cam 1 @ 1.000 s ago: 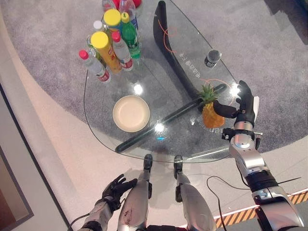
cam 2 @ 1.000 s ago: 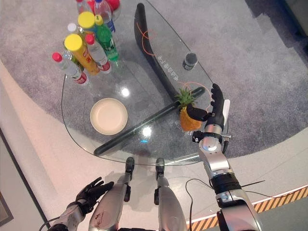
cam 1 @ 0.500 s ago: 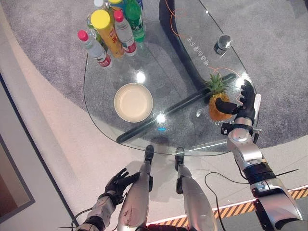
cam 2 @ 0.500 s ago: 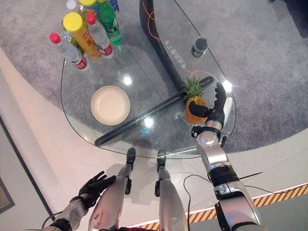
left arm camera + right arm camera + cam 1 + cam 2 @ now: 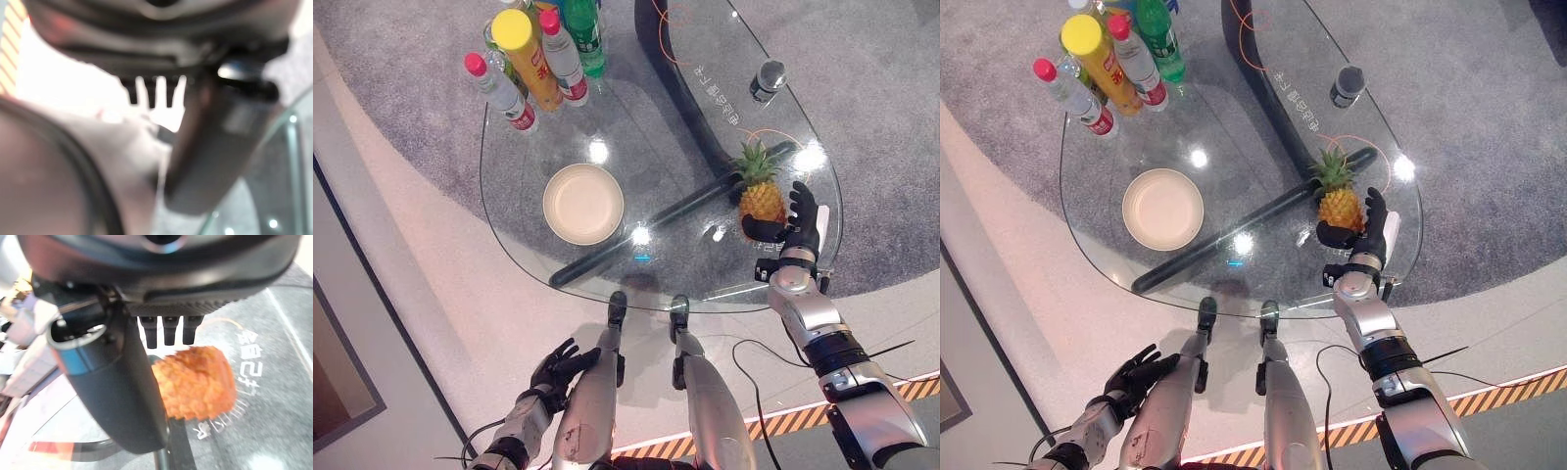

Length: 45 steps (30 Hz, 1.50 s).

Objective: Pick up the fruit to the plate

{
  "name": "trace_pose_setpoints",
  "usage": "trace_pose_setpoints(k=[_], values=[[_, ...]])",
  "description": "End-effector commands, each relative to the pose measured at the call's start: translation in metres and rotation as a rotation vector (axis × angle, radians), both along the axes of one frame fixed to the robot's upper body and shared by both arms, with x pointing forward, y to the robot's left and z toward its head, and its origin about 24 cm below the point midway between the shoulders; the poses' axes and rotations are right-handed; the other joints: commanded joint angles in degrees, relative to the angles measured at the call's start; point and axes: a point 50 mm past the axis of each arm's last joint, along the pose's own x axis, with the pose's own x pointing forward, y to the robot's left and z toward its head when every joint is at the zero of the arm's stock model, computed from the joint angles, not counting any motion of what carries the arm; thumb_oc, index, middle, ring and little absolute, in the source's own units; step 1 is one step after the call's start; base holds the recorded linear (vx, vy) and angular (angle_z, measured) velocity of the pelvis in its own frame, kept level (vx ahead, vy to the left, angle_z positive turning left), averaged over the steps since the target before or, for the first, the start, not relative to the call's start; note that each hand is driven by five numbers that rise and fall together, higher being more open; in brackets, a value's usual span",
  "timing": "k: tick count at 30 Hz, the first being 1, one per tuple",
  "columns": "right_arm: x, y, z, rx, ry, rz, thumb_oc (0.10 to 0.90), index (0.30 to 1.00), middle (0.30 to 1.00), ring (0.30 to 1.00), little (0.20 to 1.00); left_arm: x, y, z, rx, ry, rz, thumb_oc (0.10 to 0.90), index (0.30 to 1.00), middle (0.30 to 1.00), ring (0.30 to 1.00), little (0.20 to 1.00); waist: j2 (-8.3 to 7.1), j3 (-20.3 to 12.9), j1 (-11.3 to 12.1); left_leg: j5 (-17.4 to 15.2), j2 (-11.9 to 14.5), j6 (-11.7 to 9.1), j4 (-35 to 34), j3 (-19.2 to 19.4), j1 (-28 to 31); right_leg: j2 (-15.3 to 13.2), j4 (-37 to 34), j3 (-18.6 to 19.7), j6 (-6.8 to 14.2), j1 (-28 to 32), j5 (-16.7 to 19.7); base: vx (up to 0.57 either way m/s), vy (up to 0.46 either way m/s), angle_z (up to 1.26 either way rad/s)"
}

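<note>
On the glass worktop [image 5: 509, 196], near its right end, a pineapple [image 5: 761, 196] lies on its side with its green crown pointing away from the robot. Right against it is the robot's right hand [image 5: 795, 223]: the thumb reaches across the near, lower side of the fruit, while the fingers [image 5: 800, 201] stand straight up along its right flank. From the right wrist view the orange body of the pineapple [image 5: 195, 382] sits just past the thumb and below the row of fingertips, so the hand is spread around the fruit rather than clamped on it; whether the thumb truly presses on the skin I cannot tell.

Well apart to the left, roughly mid-worktop, lies a cream-coloured round plate [image 5: 582, 203] with nothing on it. Between plate and pineapple a dark bar [image 5: 656, 227] of the worktop's frame shows through the glass.

At the far left corner stands a cluster of bottles [image 5: 533, 54]: one tall with a yellow cap, a green one, and clear ones with red caps. A small dark-capped bottle [image 5: 768, 78] stands alone on the far right side, and a thin orange cord [image 5: 773, 137] curves on the glass beyond the fruit.

Down below the worktop's near edge hangs the left hand [image 5: 555, 367], fingers loosely spread and holding nothing.
</note>
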Motion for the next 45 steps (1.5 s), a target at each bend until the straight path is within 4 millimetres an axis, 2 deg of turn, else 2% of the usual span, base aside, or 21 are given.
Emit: trace_pose_setpoints(k=[1, 10, 18, 28, 38, 45], values=[[0.007, -0.002, 0.038, 0.018, -0.167, 0.014, 0.800, 0.900, 0.900, 0.900, 0.900, -0.019, -0.006, -0.011, -0.021, 0.056, 0.007, 0.800, 0.900, 0.900, 0.900, 0.900, -0.63, -0.7, -0.3, -7.4, -4.8, 0.9, 9.4, -2.4, -4.4, -1.0, 2.1, -5.2, 0.5, -1.4, 0.1, 0.00, 0.000, 0.00], [0.017, -0.018, 0.042, -0.011, -0.140, -0.101, 0.800, 0.900, 0.900, 0.900, 0.900, -0.017, -0.007, -0.010, -0.023, 0.052, -0.009, 0.800, 0.900, 0.900, 0.900, 0.900, -0.06, -0.7, 0.8, -7.1, -5.3, 1.0, 9.9, -2.9, -6.3, -1.4, 2.9, -5.9, 0.8, -3.6, 0.4, 0.00, 0.000, 0.00], [0.025, -0.020, 0.060, -0.017, -0.173, -0.123, 0.800, 0.900, 0.900, 0.900, 0.900, -0.012, -0.011, -0.007, -0.038, 0.032, -0.019, 0.800, 0.900, 0.900, 0.900, 0.900, 0.68, -0.7, 1.7, -6.5, -5.7, 1.0, 10.2, -3.1, -8.1, -1.8, 3.9, -6.4, 1.0, -5.7, 0.5, 0.01, 0.019, 0.00], [0.032, -0.022, 0.072, -0.006, -0.166, -0.122, 0.800, 0.900, 0.900, 0.900, 0.900, -0.011, -0.013, -0.006, -0.047, 0.023, -0.029, 0.800, 0.900, 0.900, 0.900, 0.900, 1.48, -0.7, 2.4, -6.0, -6.0, 1.0, 10.4, -3.6, -9.9, -2.1, 5.1, -6.9, 1.1, -8.1, 0.4, 0.00, 0.000, 0.00], [0.034, -0.027, 0.063, 0.087, -0.094, -0.151, 0.800, 0.900, 0.900, 0.900, 0.900, -0.007, -0.018, -0.003, -0.064, 0.002, -0.034, 0.800, 0.900, 0.900, 0.900, 0.900, 2.08, -0.7, 2.8, -6.0, -6.1, 0.9, 11.1, -3.7, -11.1, -2.1, 5.7, -7.1, 1.0, -9.4, 0.2, 0.00, 0.000, 0.00], [0.037, -0.023, 0.060, 0.118, -0.041, -0.102, 0.800, 0.900, 0.900, 0.900, 0.900, -0.006, -0.019, -0.002, -0.065, -0.003, -0.033, 0.800, 0.900, 0.900, 0.900, 0.900, 2.25, -0.7, 3.1, -5.8, -6.1, 0.9, 11.1, -4.1, -11.9, -2.0, 6.1, -7.4, 0.9, -10.4, 0.2, 0.00, 0.000, 0.00]])
